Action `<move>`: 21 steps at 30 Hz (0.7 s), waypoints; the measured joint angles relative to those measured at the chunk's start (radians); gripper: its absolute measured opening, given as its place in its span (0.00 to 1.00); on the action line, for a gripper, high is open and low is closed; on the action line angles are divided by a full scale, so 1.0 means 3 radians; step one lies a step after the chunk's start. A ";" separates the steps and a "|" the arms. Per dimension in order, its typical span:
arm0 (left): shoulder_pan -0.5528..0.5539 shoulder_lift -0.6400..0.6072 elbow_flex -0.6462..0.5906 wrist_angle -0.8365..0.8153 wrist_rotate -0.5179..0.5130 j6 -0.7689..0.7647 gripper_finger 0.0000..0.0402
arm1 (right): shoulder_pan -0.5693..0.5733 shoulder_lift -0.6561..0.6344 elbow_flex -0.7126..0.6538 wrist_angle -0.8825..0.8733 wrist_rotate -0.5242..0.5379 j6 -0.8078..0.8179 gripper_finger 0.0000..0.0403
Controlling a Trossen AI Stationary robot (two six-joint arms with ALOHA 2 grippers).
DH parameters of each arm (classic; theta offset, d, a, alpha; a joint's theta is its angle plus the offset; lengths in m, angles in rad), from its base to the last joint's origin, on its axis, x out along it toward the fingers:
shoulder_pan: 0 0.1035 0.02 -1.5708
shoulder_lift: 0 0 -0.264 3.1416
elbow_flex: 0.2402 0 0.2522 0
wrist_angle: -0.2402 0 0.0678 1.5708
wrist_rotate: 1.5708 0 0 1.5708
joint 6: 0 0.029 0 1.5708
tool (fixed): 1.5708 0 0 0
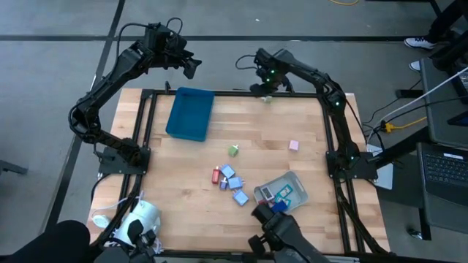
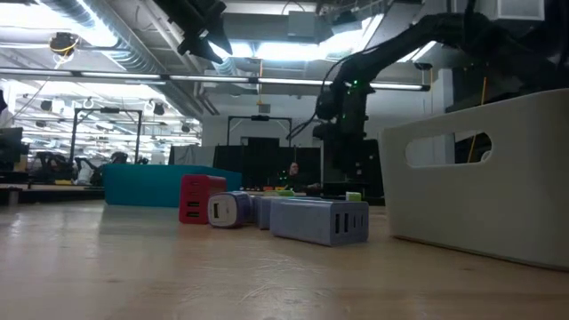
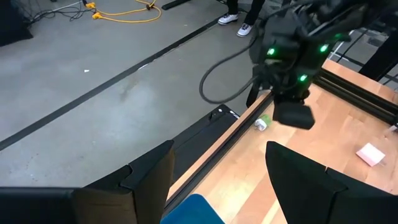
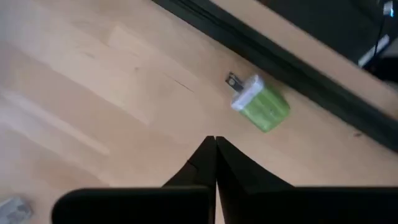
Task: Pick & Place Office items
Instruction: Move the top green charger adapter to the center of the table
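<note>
Right claw (image 4: 215, 144) pinched fully shut on nothing, hovering beside small green-and-white plug-shaped block (image 4: 260, 102).

Looks like a missed or not-yet-made pickup at far edge of wooden table (image 1: 183, 183): green block lying apart from fingertips, close to black frame rail (image 4: 298, 68). Calls next for reopening, shifting over block, descending, then closing. Left claw (image 3: 217, 168) waiting partly open and empty, raised above dark teal rectangular tray (image 1: 190, 113). Other small coloured blocks (image 1: 230, 179) clustered mid-table near pale grey tray (image 1: 295, 180).
</note>
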 joint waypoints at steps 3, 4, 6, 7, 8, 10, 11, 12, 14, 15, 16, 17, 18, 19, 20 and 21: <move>0.0000 0.0000 0.0000 0.0000 0.0001 -0.0020 0.61 | 0.0002 0.0081 0.0000 0.0005 0.0169 0.0144 0.01; 0.0000 0.0001 0.0000 0.0000 0.0000 -0.0021 0.61 | -0.0006 0.0091 0.0000 0.0012 0.0181 0.0179 0.01; 0.0000 0.0001 0.0000 0.0000 0.0000 -0.0022 0.61 | -0.0034 0.0094 0.0000 0.0032 0.0186 0.0242 0.00; 0.0000 0.0001 0.0000 0.0000 0.0001 -0.0022 0.61 | -0.0048 0.0094 0.0000 0.0042 0.0211 0.0262 0.00; 0.0000 0.0001 0.0000 0.0000 0.0000 -0.0022 0.61 | -0.0063 0.0095 0.0000 0.0058 0.0261 0.0287 0.00; 0.0000 0.0001 0.0001 0.0000 0.0000 -0.0022 0.61 | -0.0101 0.0095 0.0000 0.0120 0.0280 0.0348 0.00; 0.0000 0.0001 0.0000 0.0000 0.0000 -0.0022 0.61 | -0.0122 0.0095 0.0000 0.0137 0.0268 0.0374 0.00; 0.0000 0.0001 0.0000 0.0000 0.0000 -0.0022 0.61 | -0.0140 0.0095 0.0000 0.0135 0.0257 0.0383 0.00; 0.0000 0.0001 0.0000 0.0000 0.0001 -0.0022 0.61 | -0.0167 0.0117 0.0001 0.0138 0.0254 0.0391 0.00; 0.0000 0.0001 0.0000 0.0000 0.0000 -0.0022 0.61 | -0.0177 0.0146 0.0003 0.0141 0.0224 0.0407 0.00; 0.0000 0.0001 0.0001 0.0000 0.0000 -0.0022 0.61 | -0.0190 0.0181 0.0002 0.0131 0.0157 0.0419 0.00; 0.0000 0.0001 0.0000 0.0000 0.0000 -0.0022 0.61 | -0.0196 0.0223 0.0000 0.0116 0.0091 0.0425 0.00; 0.0000 0.0001 0.0001 0.0000 0.0000 -0.0022 0.61 | -0.0198 0.0265 0.0000 0.0110 0.0040 0.0431 0.00; 0.0000 0.0001 0.0000 0.0000 0.0000 -0.0022 0.61 | -0.0198 0.0297 0.0001 0.0104 -0.0027 0.0450 0.00; 0.0000 0.0001 0.0000 0.0000 0.0000 -0.0022 0.61 | -0.0196 0.0323 0.0007 0.0061 -0.0093 0.0455 0.00; 0.0000 0.0001 0.0000 0.0000 0.0000 -0.0022 0.61 | -0.0188 0.0350 0.0016 0.0027 -0.0133 0.0456 0.00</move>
